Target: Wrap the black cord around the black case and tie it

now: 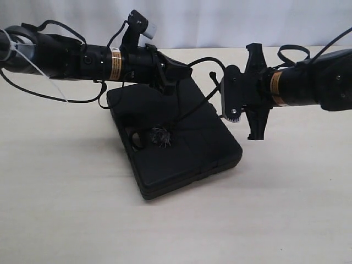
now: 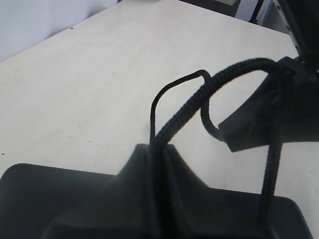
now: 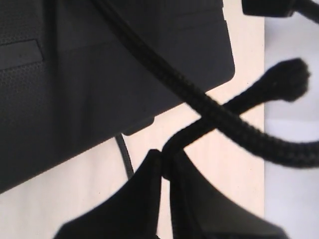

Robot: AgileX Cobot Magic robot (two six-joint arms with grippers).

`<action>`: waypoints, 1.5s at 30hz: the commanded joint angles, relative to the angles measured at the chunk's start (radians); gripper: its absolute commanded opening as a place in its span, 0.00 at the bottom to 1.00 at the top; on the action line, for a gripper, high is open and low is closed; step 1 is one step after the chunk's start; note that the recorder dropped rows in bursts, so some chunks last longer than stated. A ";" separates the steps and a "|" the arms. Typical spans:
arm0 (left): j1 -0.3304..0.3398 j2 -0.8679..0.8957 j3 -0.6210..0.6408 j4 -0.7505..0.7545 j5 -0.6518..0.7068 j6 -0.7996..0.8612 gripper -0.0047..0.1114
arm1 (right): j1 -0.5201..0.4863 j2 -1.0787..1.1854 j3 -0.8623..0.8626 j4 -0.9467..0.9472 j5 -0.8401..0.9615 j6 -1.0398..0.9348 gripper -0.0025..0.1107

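The black case (image 1: pixel 187 148) lies flat on the table, its handle slot (image 1: pixel 135 138) toward the left. The black cord (image 1: pixel 193 110) crosses the case's top down to a fuzzy frayed knot (image 1: pixel 160 137). My left gripper (image 1: pixel 179 74) hovers over the case's far edge, shut on the cord (image 2: pixel 199 99), which arcs over to the right gripper (image 2: pixel 279 99). My right gripper (image 1: pixel 224 87), at the case's right side, is shut on a cord strand (image 3: pixel 234 104) ending in a knobbed tip (image 3: pixel 291 79). A second strand (image 3: pixel 164 64) crosses over it above the case (image 3: pixel 75 89).
The light wooden table (image 1: pixel 66 209) surrounds the case, with a pale curtain (image 1: pixel 220 22) behind. Thin smooth robot cables (image 1: pixel 33 91) loop around both arms. A white cable tie (image 1: pixel 38 69) hangs from the left arm.
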 commanded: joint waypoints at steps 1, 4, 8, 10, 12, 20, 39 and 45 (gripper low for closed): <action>-0.001 -0.001 -0.008 -0.001 -0.010 -0.009 0.04 | 0.001 0.001 -0.013 0.003 -0.025 -0.013 0.06; -0.001 -0.001 -0.008 -0.001 -0.010 -0.009 0.04 | 0.001 0.001 -0.023 0.003 -0.025 -0.013 0.06; -0.001 -0.001 -0.008 0.005 -0.010 -0.016 0.04 | 0.001 0.001 -0.032 0.003 -0.058 -0.013 0.06; -0.001 -0.001 -0.008 0.014 -0.014 -0.024 0.04 | 0.001 0.001 -0.043 0.003 -0.078 -0.013 0.06; -0.001 -0.001 -0.008 0.023 -0.018 -0.024 0.04 | 0.001 0.001 -0.052 0.003 -0.099 -0.009 0.06; -0.005 -0.001 -0.008 0.023 -0.008 -0.024 0.28 | 0.001 0.001 -0.059 0.063 -0.101 -0.006 0.06; -0.036 -0.134 -0.008 0.259 0.180 -0.108 0.61 | 0.001 0.001 -0.059 0.116 -0.164 -0.006 0.06; -0.036 -0.155 -0.008 0.295 0.234 -0.169 0.61 | 0.001 0.001 -0.059 0.136 -0.171 -0.006 0.06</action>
